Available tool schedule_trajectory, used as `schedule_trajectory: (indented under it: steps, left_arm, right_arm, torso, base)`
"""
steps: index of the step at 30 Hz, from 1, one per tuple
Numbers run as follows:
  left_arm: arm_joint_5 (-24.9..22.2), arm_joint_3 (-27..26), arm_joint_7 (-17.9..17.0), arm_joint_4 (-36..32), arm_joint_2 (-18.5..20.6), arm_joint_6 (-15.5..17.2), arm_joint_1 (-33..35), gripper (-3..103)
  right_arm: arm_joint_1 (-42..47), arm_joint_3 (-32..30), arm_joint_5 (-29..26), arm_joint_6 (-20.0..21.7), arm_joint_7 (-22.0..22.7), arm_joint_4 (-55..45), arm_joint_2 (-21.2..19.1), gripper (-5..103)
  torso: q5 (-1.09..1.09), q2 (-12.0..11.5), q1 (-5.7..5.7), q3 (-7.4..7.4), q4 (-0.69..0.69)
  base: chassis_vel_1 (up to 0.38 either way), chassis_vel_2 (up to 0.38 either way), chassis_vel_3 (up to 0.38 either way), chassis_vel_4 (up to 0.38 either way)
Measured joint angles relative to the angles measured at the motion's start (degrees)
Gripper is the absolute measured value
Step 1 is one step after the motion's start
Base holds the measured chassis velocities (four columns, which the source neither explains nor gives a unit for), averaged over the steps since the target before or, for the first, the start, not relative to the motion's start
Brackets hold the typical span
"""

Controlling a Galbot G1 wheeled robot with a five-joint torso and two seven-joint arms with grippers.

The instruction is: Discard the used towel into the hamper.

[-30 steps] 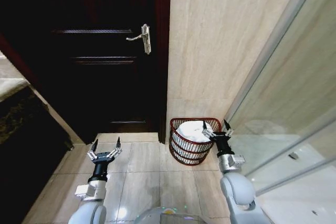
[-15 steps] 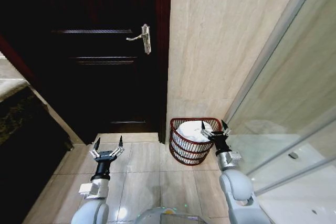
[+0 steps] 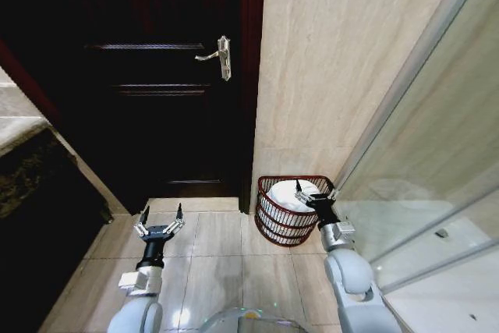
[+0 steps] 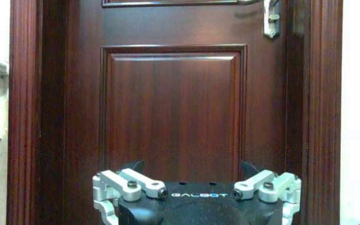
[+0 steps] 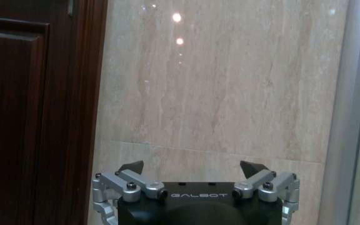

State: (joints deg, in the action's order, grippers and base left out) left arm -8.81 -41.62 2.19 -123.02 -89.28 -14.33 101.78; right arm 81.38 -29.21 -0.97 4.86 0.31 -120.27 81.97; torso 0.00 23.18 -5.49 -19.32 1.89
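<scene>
Wicker hamper (image 3: 290, 212) sits in corner btw door frame, tiled wall & glass panel, white towel (image 3: 295, 195) inside; open floor to its left. Right claw (image 3: 313, 193) spread, empty, over rim. Left claw (image 3: 159, 219) spread, empty, above floor, facing door (image 3: 148, 76).

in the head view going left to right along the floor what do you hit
left claw → dark wooden door behind it → hamper with the white towel inside → right claw at the hamper's rim → glass shower panel
</scene>
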Motion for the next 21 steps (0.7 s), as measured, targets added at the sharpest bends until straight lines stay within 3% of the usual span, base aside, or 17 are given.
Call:
schedule_trajectory:
  steps: [21]
  left_arm:
    - [0.3,-0.7,0.1,0.3,0.1,0.1,0.3,100]
  right_arm:
    - [0.1,0.6,0.1,0.7,-1.9,0.3,0.4,100]
  torso:
    - [0.00,0.0,0.00,0.00,0.00]
  base:
    - [0.000,0.000,0.000,0.000]
